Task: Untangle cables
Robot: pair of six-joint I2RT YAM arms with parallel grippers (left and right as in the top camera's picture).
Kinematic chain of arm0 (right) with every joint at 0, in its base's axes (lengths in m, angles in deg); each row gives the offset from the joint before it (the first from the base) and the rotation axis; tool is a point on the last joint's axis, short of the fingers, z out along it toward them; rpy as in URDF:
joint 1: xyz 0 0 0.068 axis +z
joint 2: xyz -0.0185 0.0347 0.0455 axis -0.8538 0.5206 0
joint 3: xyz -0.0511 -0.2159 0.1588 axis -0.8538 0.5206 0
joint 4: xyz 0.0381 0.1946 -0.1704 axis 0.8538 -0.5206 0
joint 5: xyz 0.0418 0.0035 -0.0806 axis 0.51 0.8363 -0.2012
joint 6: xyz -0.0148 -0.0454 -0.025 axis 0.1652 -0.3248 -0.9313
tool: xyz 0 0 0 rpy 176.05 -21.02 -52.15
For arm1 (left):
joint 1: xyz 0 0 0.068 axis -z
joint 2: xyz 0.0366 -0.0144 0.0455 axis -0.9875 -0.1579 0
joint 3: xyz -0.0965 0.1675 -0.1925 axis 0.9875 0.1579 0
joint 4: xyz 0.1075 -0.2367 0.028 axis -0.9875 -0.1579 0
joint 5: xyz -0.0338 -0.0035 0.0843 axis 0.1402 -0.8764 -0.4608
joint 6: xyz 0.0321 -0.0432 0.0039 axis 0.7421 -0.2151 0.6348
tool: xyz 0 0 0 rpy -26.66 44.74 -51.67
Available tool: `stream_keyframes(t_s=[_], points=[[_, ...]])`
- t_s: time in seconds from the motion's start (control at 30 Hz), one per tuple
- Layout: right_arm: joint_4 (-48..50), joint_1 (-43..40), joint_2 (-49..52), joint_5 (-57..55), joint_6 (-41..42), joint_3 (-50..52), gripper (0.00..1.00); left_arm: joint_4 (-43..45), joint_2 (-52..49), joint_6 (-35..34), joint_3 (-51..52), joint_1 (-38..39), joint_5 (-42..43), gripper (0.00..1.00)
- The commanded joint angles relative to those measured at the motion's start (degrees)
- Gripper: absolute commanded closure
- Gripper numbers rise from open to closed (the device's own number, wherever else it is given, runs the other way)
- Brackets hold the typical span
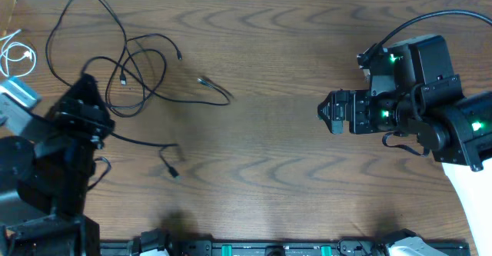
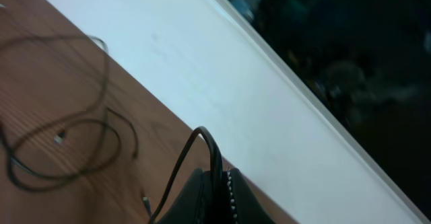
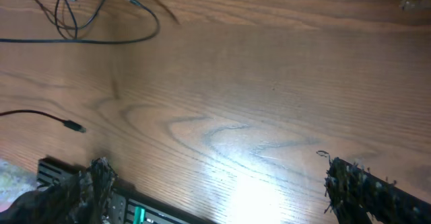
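The black cables [image 1: 134,71] lie in tangled loops at the left end of the wooden table [image 1: 277,48]; the white cable [image 1: 15,56] is coiled at the far-left edge. The left gripper [image 2: 217,183] is pressed together, pinching one black strand. The right gripper [image 3: 222,183] is spread wide and empty, well apart from the cables.

L fingers [image 2: 195,198] shut, prob. on cable [image 2: 217,158] | R fingers [image 3: 363,187] wide open

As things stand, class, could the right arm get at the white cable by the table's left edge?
Probably not. The white cable lies at the far left edge, across the table from the right arm, and the left arm and the looped black cables sit in between.
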Motion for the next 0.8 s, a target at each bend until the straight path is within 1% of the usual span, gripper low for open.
stream_keyframes(t_s=[0.0, 0.13, 0.23, 0.37, 0.47, 0.6, 0.77], points=[[-0.1, -0.1, -0.3, -1.5, -1.4, -0.3, 0.01, 2.6, -1.3, -1.3, -1.4, -4.2, -1.8, 0.92], [-0.4, -0.1, -0.3, -1.5, -1.4, -0.3, 0.01, 6.9, -2.7, -6.3, -2.1, -10.9, -1.8, 0.92], [-0.5, -0.1, -0.3, -1.4, -1.5, -0.1, 0.01, 9.8, -4.1, -8.8, -3.3, -16.4, -1.8, 0.92], [-0.5, -0.1, -0.3, -1.5, -1.9, 0.5, 0.01, 10.6, -6.4, -11.8, -4.9, -22.6, -2.1, 0.92], [-0.5, -0.1, 0.0, -1.5, -3.3, 1.0, 0.01, 10.1, -8.6, -14.7, -4.9, -24.9, -9.0, 0.92], [-0.6, -0.1, 0.6, -1.1, -3.4, 1.3, 0.01, 9.6, -12.4, -14.7, -4.9, -25.2, -22.2, 0.92], [-0.6, -0.1, 0.8, -1.0, -3.4, 1.3, 0.01, 9.8, -16.6, -14.7, -4.9, -25.2, -34.0, 0.92]])
